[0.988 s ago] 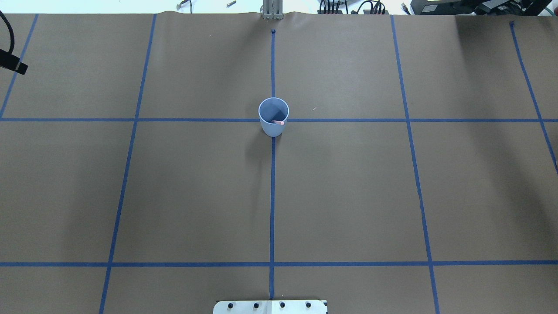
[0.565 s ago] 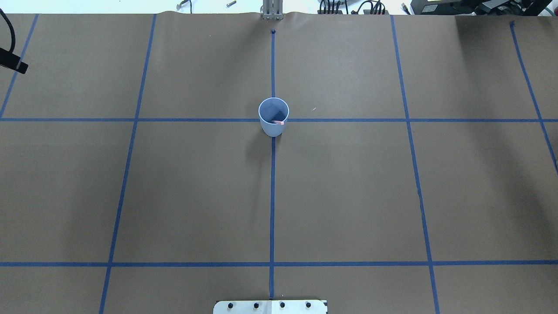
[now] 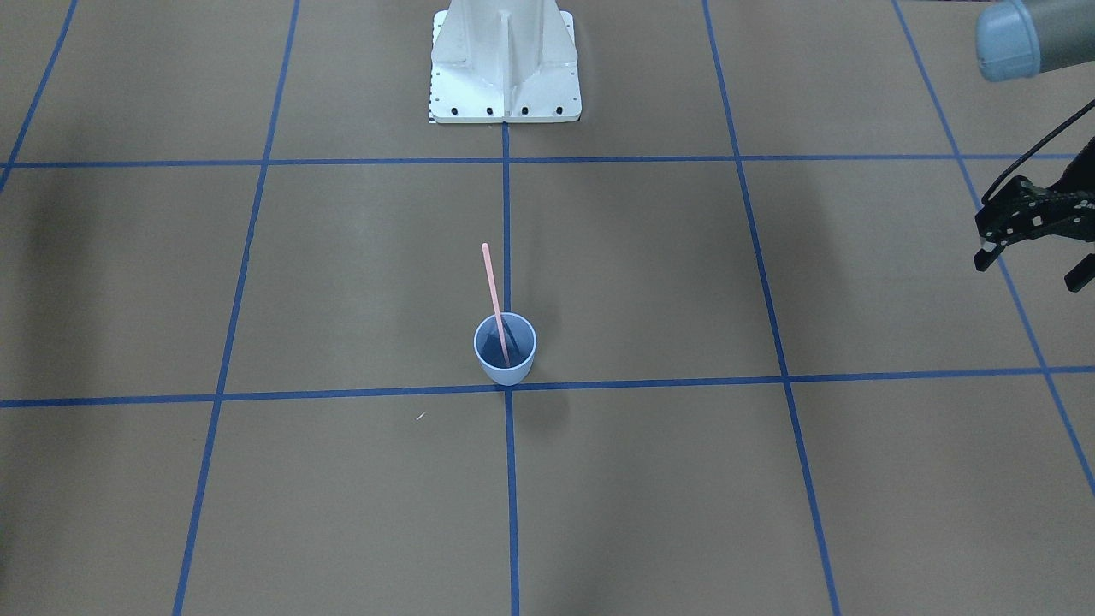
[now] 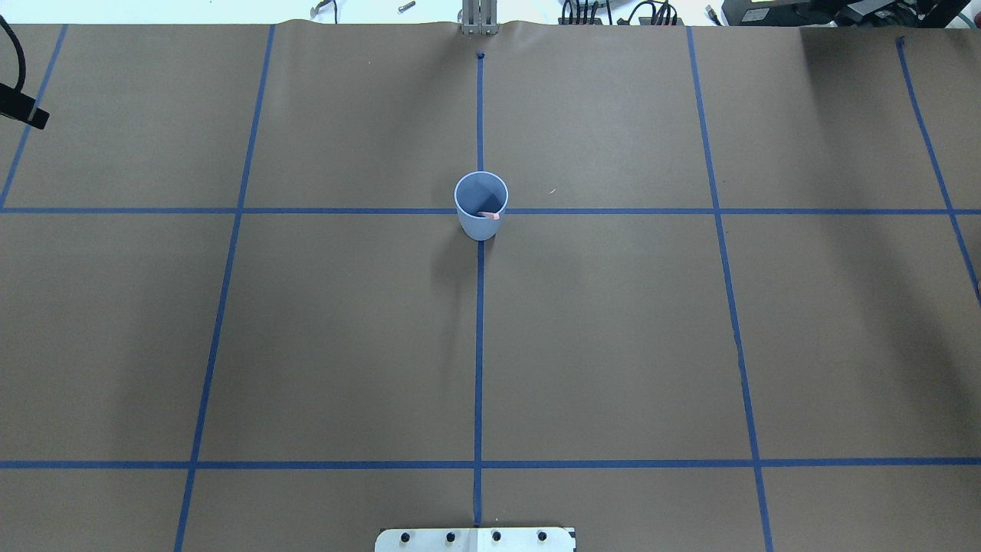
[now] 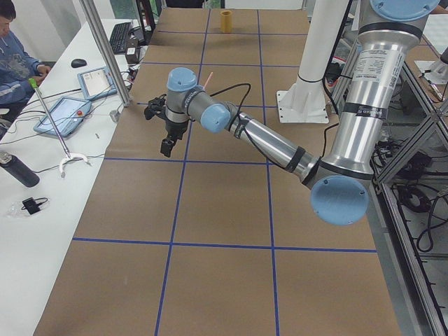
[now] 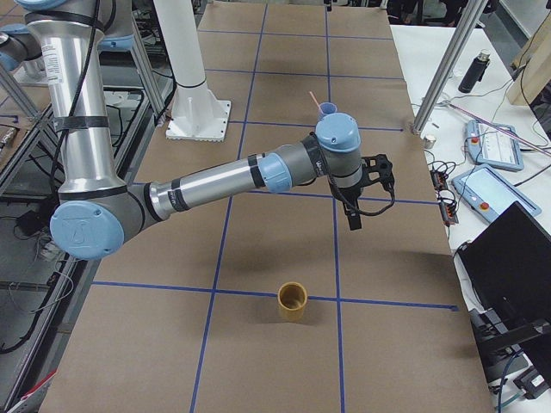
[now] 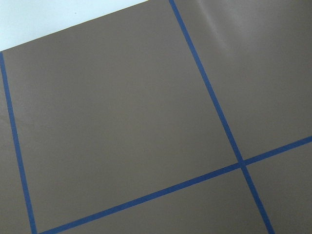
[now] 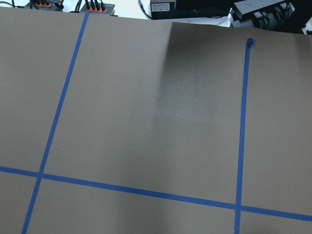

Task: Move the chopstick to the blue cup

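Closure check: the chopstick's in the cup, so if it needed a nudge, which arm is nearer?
Left, probably: the left claw, open, shows at the front view's edge; the right claw lies outside it. Both are well clear of the cup.

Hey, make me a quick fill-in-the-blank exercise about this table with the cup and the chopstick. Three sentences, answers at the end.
The pink chopstick stands inside the cup, whose colour is ___.
The cup sits on the table where two blue lines of ___ cross.
The left pincer hangs open over the table, gripping ___.
Missing words: blue; tape; nothing.
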{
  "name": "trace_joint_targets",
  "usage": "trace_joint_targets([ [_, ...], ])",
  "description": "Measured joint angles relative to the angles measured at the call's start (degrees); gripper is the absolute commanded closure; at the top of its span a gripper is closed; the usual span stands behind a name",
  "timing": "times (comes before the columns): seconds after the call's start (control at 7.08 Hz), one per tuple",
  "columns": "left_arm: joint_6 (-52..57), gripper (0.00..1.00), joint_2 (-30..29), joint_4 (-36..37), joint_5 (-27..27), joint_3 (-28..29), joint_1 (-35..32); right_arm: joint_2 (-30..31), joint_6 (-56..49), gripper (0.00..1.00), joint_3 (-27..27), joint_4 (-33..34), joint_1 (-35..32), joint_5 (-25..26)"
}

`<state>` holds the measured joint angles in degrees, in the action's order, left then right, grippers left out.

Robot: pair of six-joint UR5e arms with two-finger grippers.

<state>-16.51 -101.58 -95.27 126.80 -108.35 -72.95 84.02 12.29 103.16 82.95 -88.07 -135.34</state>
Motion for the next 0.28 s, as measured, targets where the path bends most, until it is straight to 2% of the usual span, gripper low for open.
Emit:
trace_joint_targets([
  [0.28,-0.1,0.02,0.2,0.0,0.0,-0.1,0.0,0.0,0.0,0.00,0.1,0.0,0.0,0.0],
])
